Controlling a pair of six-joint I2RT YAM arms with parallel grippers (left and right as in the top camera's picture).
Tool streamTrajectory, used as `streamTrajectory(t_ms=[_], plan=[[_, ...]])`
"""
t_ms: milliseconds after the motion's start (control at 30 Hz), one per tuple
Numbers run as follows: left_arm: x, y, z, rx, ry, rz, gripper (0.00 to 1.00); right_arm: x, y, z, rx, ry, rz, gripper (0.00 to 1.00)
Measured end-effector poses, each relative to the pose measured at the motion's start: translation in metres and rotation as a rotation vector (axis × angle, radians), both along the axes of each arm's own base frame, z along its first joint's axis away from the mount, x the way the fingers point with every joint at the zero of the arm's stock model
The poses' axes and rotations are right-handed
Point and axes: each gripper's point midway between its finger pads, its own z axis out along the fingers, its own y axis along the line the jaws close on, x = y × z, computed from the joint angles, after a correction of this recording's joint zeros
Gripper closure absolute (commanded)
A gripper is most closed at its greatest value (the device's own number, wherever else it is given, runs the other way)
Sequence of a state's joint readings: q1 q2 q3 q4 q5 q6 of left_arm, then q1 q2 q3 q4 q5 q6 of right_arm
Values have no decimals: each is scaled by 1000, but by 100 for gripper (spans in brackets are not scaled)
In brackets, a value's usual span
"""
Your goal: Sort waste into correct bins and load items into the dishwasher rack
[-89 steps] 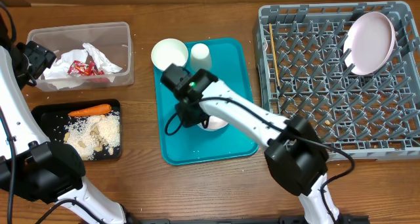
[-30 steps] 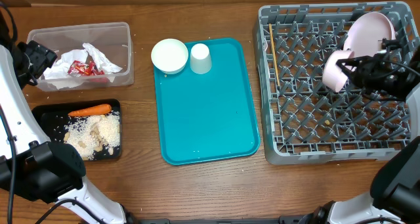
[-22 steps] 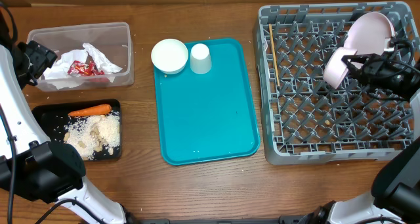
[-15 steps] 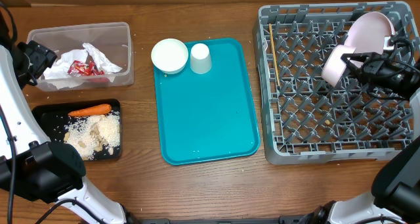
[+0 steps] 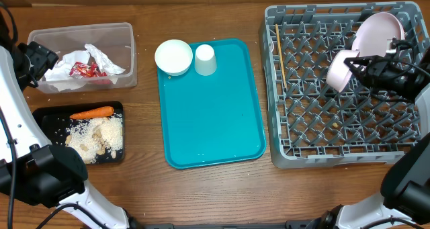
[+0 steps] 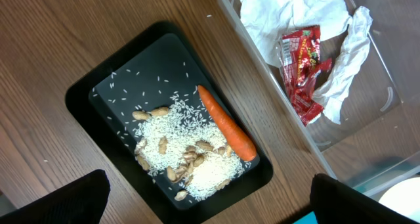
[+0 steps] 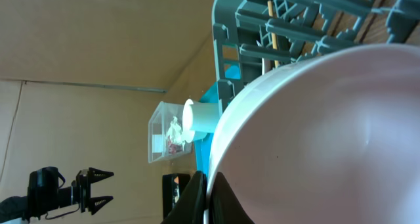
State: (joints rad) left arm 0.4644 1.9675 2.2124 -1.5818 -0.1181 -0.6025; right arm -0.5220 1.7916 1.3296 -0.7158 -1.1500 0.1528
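My right gripper is shut on the rim of a small pale pink bowl and holds it tilted over the grey dishwasher rack, just below the large pale plate standing in the rack's far right corner. In the right wrist view the bowl fills the lower right of the frame, its rim between my fingers. A thin wooden stick lies in the rack's left side. The white bowl and white cup stand at the far end of the teal tray. My left gripper is open and empty above the bins.
The clear tub holds crumpled napkins and a red wrapper. The black tray holds the carrot and rice with nuts. A crumb lies in the rack.
My right arm has carried the small bowl from the teal tray over to the rack. In the last second the bowl barely moved. My left arm has not moved.
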Motion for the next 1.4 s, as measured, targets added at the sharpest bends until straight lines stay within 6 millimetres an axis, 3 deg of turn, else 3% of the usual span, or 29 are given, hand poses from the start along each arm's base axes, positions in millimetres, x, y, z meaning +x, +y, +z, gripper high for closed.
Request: streamTrajectory(t_ms=[467,733,967,1200,1400], plan=[[0,0,0,0,0,0,0,6,13,-6,-50,-5,30,96],[0,0,0,0,0,0,0,1,1,-15,-116,108,-28,91],[0,0,0,0,0,0,0,-14,-21,-12,-193,279,-107,87],[0,0,0,0,0,0,0,-40,-48,0,-361,490,-192,73],[0,0,0,0,-1,0,0,-70,-78,14,-527,678,-321,73]])
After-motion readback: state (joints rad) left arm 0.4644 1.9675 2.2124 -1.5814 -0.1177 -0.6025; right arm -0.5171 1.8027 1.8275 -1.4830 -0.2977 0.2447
